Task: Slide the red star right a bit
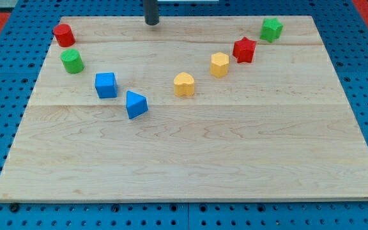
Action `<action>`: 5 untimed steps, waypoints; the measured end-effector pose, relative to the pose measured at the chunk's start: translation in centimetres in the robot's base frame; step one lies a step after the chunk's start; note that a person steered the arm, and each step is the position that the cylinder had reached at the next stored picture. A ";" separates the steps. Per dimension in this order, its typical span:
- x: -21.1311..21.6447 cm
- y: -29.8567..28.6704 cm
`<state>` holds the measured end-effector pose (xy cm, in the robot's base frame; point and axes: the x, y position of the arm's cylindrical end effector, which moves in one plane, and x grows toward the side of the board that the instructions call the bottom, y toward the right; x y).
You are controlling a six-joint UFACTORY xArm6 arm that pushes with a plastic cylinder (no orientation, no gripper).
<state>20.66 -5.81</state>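
While my tip point(152, 23) rests near the view's top edge of the wooden board point(190, 160), the blocks lie in a bent line below it, like a big letter V.

Far on the view's left, a red cylinder point(63, 34) sits close to the board's top corner. Just below it is a green cylinder point(72, 61). They are near each other but not touching. Next comes a blue cube point(106, 85), lower down and a little to the right. Beside it, lower still, is a blue block point(136, 105) with a pointed, wedge-like shape. It is the lowest block of all.

My tip is above these, up at the top, a bit left of the middle. It touches no block, and all of them are well apart from it. I have no jaws, only a dark rod, so nothing is pinched or held.

Past the middle, a yellow heart point(184, 84) sits alone. Up and to the right is a yellow block point(220, 64) with many flat sides. Right beside that is the red star point(244, 50), very close to it, though I cannot tell if they touch. The star is far to the right of my tip and a little lower. Last, near the top right corner, is a green block point(271, 29); its shape is hard to make out.
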 end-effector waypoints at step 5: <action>15.2 14.9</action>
